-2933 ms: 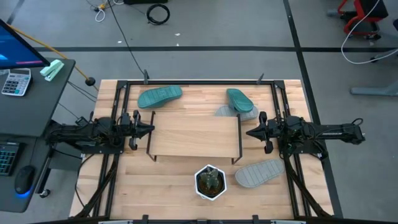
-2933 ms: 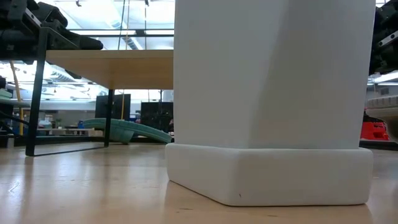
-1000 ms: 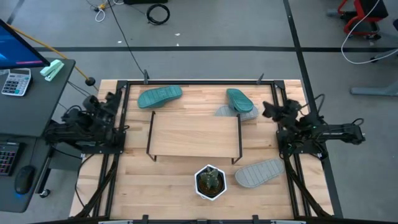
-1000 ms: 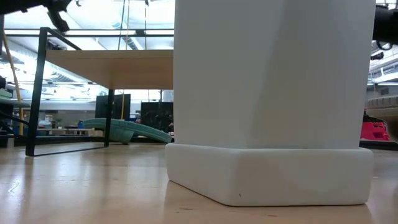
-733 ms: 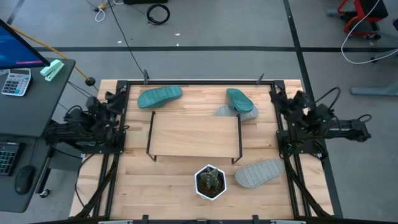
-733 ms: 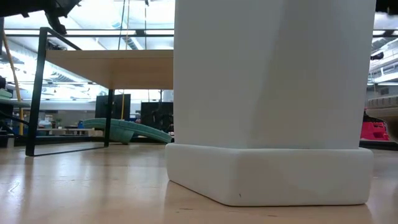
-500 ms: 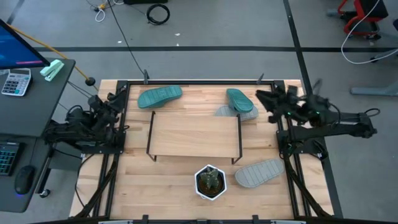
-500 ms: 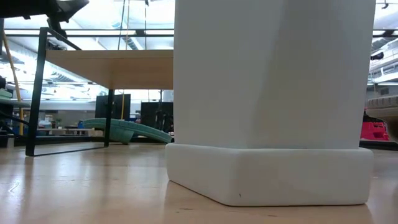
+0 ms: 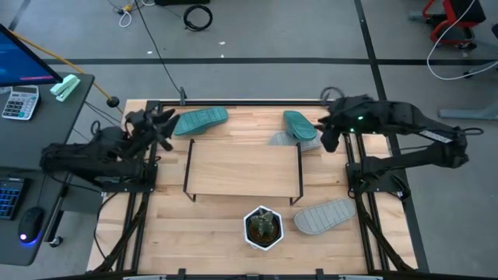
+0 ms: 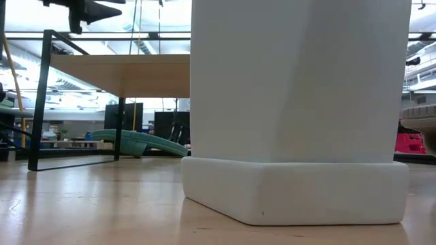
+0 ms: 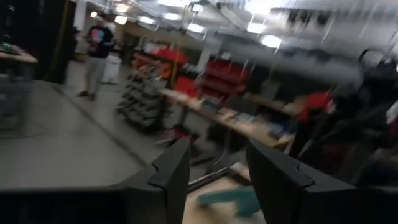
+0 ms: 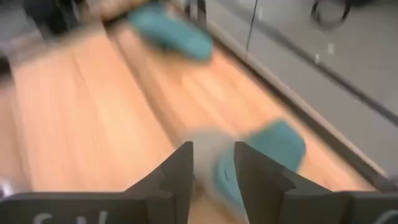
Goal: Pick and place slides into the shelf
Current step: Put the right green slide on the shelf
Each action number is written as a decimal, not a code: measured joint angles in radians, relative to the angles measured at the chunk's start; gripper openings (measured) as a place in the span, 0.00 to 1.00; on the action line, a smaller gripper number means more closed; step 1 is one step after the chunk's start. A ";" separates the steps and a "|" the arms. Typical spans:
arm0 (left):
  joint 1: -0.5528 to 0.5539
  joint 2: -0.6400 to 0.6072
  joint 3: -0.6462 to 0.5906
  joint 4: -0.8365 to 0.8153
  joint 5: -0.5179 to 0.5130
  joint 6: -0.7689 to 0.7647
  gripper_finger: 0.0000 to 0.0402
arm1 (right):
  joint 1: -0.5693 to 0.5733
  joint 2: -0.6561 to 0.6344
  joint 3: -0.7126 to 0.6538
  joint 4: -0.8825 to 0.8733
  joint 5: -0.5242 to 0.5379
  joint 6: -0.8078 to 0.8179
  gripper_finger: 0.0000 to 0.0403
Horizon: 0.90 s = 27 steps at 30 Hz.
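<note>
Left gripper (image 9: 166, 122) swung from shelf's (image 9: 243, 167) left edge to just beside far-left teal slide (image 9: 200, 120). Right gripper (image 9: 324, 129) swung from shelf's right edge to beside stacked teal slide (image 9: 299, 124), fingers apart.

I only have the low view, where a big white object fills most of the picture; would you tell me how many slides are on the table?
Observer: Four. A teal slide lies at the far left, a grey slide at the near right.
Operator: And the other two?
Observer: A teal one overlaps a grey one behind the shelf.
Operator: Where is the right gripper?
Observer: The right gripper, fingers open, is beside that overlapping pair.
</note>
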 joint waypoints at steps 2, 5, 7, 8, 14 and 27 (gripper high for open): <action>0.000 0.050 0.069 -0.080 -0.021 0.033 0.44 | 0.003 0.027 0.001 -0.094 -0.018 -0.034 0.30; 0.007 0.116 0.152 -0.168 -0.057 0.068 0.45 | 0.027 0.057 -0.025 -0.196 -0.027 -0.144 0.31; 0.023 0.150 0.196 -0.217 -0.067 0.074 0.45 | 0.044 0.067 -0.052 -0.235 -0.028 -0.220 0.33; 0.033 0.165 0.213 -0.237 -0.068 0.074 0.45 | 0.053 0.069 -0.067 -0.244 -0.029 -0.248 0.34; 0.088 0.214 0.243 -0.278 -0.068 0.042 0.45 | 0.109 0.067 -0.190 -0.173 -0.026 -0.352 0.45; 0.153 0.224 0.244 -0.291 0.037 -0.002 0.45 | 0.111 0.142 -0.306 0.024 0.254 -0.421 0.83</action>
